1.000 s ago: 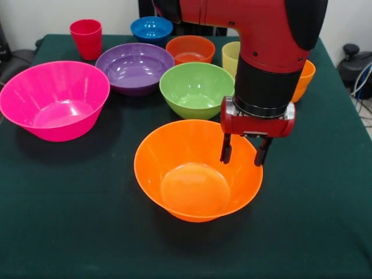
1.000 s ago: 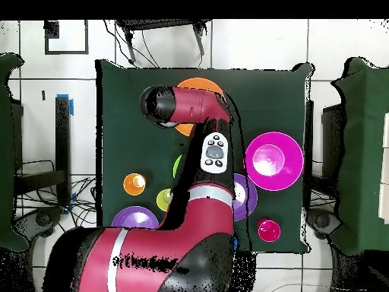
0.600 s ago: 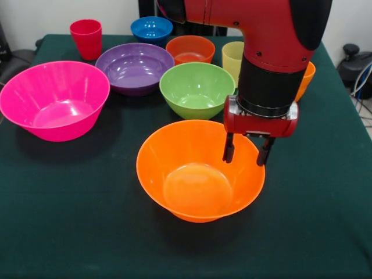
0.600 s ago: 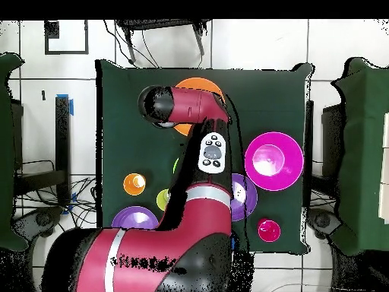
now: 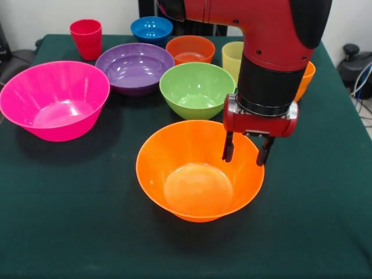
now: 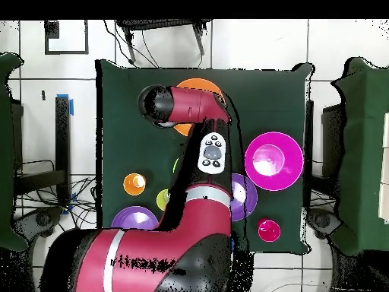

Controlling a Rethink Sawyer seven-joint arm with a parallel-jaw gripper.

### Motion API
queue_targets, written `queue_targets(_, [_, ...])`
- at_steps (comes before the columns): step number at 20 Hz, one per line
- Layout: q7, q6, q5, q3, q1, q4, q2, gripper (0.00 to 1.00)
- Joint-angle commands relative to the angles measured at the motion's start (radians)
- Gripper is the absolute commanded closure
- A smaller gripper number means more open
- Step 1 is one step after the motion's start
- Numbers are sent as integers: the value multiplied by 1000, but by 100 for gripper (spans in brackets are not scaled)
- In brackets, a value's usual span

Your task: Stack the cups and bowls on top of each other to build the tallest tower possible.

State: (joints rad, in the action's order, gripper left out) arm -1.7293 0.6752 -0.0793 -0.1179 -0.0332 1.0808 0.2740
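In the front view the gripper [image 5: 246,156] hangs over the right rim of the large orange bowl [image 5: 197,171], which sits upright near the middle of the worktop [image 5: 70,209]; its fingers stand fully open astride the rim, one inside, one outside; they do not pinch it; the overhead view hides the gripper under the arm [image 6: 190,106], yet shows a second purple bowl [image 6: 135,218].

Sat upright and apart on the cloth: large orange bowl [image 5: 197,174] at lower centre, hot pink bowl [image 5: 53,100] at left, purple bowl [image 5: 135,68] and lime green bowl [image 5: 196,89] above centre. Lined the top edge: red cup [image 5: 86,38], blue bowl [image 5: 151,29], red-orange bowl [image 5: 190,49], pale yellow cup [image 5: 231,57]. Nothing stacked.
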Motion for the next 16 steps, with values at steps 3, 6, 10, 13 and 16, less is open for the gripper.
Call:
queue_targets(3, [-169, 34, -14, 40, 42, -14, 16, 0])
queue_targets(6, [-180, 61, -12, 19, 59, -32, 18, 0])
queue_targets(10, [-193, 112, -18, -6, 82, -78, 11, 0])
queue_targets(13, [-195, 118, -27, -13, 89, -83, 11, 0])
queue_targets(16, [-200, 113, -39, -19, 96, -83, 6, 0])
